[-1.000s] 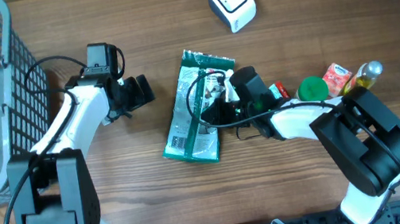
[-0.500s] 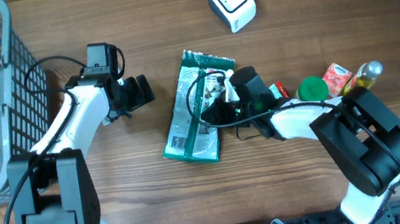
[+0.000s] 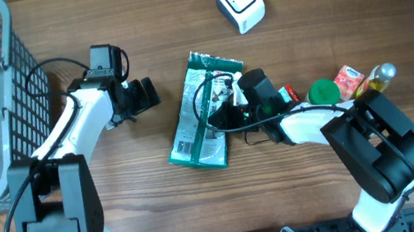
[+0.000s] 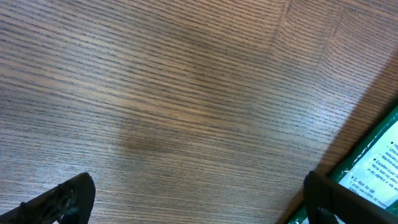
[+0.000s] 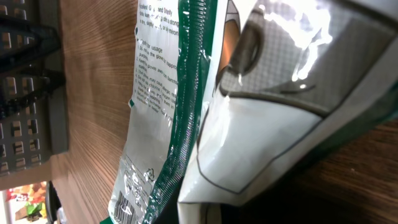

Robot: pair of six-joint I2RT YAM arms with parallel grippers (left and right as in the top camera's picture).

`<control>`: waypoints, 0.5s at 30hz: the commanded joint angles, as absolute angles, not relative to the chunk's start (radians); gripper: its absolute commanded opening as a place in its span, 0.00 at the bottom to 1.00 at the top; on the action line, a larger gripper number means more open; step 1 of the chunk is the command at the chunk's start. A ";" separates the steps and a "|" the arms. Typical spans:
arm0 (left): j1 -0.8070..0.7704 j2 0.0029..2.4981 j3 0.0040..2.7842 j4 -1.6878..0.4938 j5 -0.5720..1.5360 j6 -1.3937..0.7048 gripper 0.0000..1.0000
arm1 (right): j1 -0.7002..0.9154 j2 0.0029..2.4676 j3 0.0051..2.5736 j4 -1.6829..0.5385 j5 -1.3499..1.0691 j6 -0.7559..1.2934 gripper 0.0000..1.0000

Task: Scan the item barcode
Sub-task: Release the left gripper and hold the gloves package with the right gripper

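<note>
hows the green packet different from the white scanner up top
The green packet is long, flat and crinkly; the white scanner is a small, rounded block. The green packet is green with printed text and a barcode; the white scanner is plain white with a square face. The green packet lies mid-table between the arms; the white scanner sits alone near the far edge. Both are on the wooden table.

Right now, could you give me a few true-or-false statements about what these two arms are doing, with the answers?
1. The right gripper is shut on the green packet. True.
2. The left gripper holds the packet too. False: it stands open and empty, beside the packet.
3. The white scanner lies in the basket. False: it sits on the table, well apart from the basket.
4. The basket stands on the left arm's side. True.
</note>
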State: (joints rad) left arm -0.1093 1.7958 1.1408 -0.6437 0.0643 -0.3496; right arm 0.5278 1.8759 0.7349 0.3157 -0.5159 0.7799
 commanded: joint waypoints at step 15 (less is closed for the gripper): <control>-0.106 1.782 1.154 -0.644 0.054 -0.345 1.00 | 0.533 1.769 0.731 0.270 -0.514 0.644 0.04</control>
